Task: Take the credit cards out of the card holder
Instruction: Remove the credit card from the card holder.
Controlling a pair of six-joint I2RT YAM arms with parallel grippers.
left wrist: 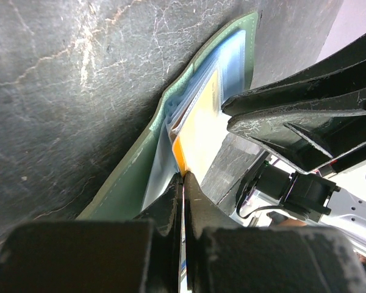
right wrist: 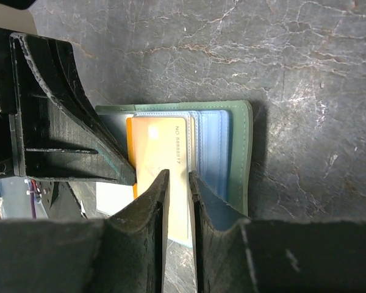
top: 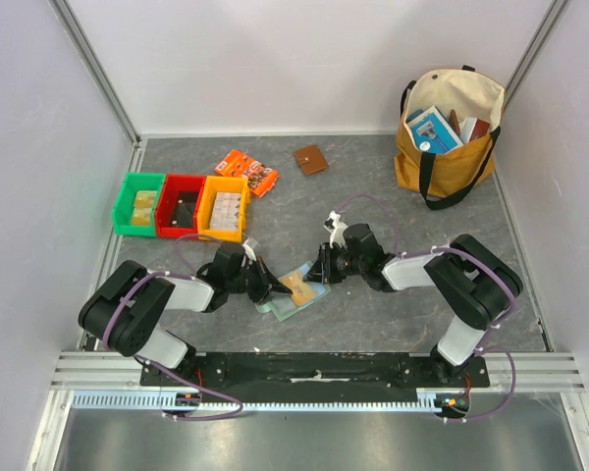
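Observation:
The pale green card holder (top: pixel 281 309) lies open on the table between the arms; it also shows in the left wrist view (left wrist: pixel 128 177) and the right wrist view (right wrist: pixel 239 152). A tan-orange credit card (top: pixel 299 285) sticks partly out of its clear blue sleeves (right wrist: pixel 210 140). My left gripper (top: pixel 267 287) is shut on the card's near edge (left wrist: pixel 201 131), the jaws (left wrist: pixel 184 177) pinched flat on it. My right gripper (top: pixel 324 269) stands over the holder from the other side, jaws (right wrist: pixel 177 174) a narrow gap apart above the card (right wrist: pixel 161 152), nothing visibly between them.
Green (top: pixel 137 204), red (top: pixel 180 205) and yellow (top: pixel 223 208) bins stand at the back left. An orange printed packet (top: pixel 247 171) and a brown square wallet (top: pixel 311 158) lie behind. A mustard tote bag (top: pixel 447 142) with books stands at the back right.

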